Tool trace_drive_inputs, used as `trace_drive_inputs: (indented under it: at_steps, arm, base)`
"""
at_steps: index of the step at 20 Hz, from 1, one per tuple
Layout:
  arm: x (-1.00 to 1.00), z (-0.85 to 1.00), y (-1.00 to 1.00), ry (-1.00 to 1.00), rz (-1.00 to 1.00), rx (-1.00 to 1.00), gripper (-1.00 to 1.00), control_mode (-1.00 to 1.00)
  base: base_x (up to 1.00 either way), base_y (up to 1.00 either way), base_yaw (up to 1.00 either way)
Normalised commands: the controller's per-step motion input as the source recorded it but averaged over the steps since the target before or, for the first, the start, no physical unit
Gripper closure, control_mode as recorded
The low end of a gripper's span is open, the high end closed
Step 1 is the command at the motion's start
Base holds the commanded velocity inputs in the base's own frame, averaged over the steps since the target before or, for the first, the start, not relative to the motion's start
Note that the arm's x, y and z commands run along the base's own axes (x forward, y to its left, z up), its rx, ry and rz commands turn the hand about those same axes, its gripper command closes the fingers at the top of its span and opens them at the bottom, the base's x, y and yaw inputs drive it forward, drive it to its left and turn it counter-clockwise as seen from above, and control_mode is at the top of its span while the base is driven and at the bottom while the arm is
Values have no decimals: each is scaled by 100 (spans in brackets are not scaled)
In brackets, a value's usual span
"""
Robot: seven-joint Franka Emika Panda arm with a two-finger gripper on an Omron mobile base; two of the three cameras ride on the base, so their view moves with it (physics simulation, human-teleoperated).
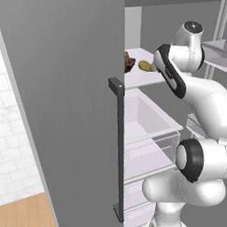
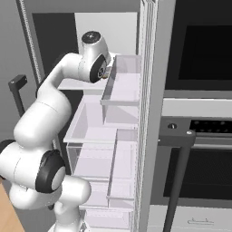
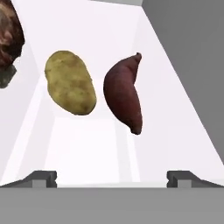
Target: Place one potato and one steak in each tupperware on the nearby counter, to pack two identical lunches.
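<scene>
Gripper [image 3: 112, 178] released, jaws wide (nothing between them), potato [image 3: 70, 82] on white fridge shelf [image 3: 166, 127] at 11 o'clock, sweet potato [image 3: 124, 97] just beside it, steak [image 3: 9, 35] at 10 o'clock

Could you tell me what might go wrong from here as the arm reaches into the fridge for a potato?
The potato and the reddish-brown sweet potato lie side by side on the white shelf, so the open gripper could close on the wrong one or nudge both. The steak lies just beyond the potato and could get pushed. The arm reaches between fridge door and shelves, so it might clip one when withdrawing.
</scene>
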Motion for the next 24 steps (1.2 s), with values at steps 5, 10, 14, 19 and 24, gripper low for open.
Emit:
trace_drive_inputs:
  at_steps: [5, 10, 14, 19, 24]
  arm:
    - [43, -26, 0, 0, 0, 0, -100, -100]
    - [53, 11, -8, 7, 0, 0, -100, -100]
    - [62, 5, -7, 9, 0, -2, -100, -100]
    - [56, -6, -8, 2, 0, 0, -100, -100]
    - [19, -8, -9, 0, 0, 0, -100, -100]
  base:
    - [0, 0, 0]
    - [0, 0, 0]
    - [0, 0, 0]
    - [0, 0, 0]
    - [0, 0, 0]
